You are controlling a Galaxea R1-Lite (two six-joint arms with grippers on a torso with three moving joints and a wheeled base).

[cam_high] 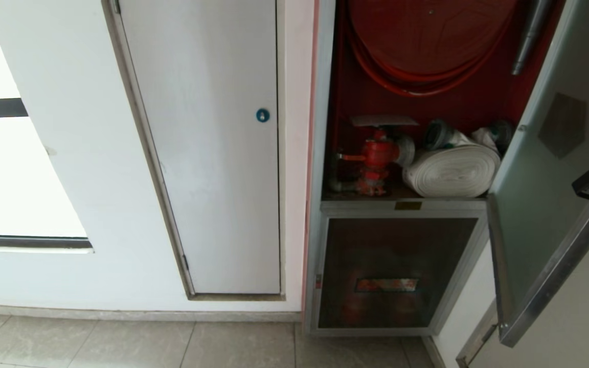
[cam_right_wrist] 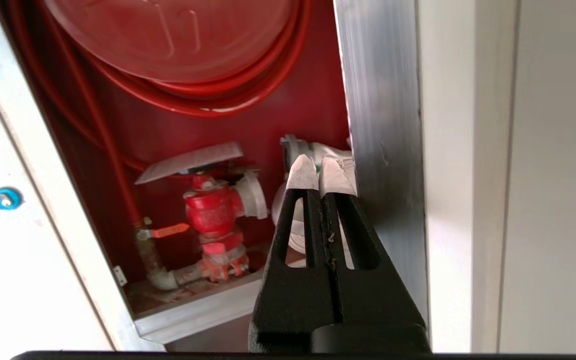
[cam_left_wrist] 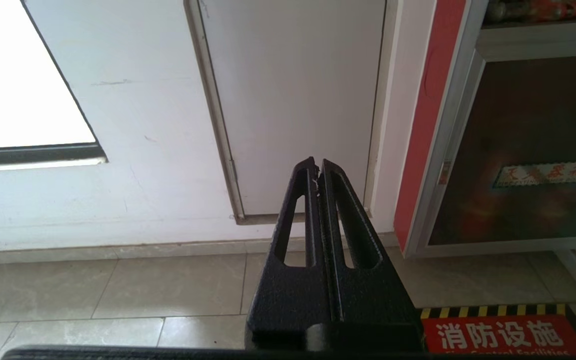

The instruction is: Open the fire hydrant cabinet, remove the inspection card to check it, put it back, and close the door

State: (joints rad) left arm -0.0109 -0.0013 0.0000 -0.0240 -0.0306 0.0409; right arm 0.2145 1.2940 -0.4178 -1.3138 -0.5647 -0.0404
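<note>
The cabinet (cam_high: 335, 153) stands open, its door (cam_high: 535, 204) swung out to the right. The card (cam_high: 384, 120) lies flat on top of the red valve (cam_high: 376, 153), beside the white hose (cam_high: 453, 171). The right gripper (cam_right_wrist: 320, 172), fingers closed and empty, is by the door's edge; the left gripper (cam_left_wrist: 317, 167), also closed, hangs low facing the wall.

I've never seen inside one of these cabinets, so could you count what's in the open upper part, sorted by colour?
Red: 2, the hose reel and the valve
White: 2, the rolled hose and the inspection card lying on top of the valve
Grey metal: 1, the nozzle in the upper right corner
Total: 5
</note>
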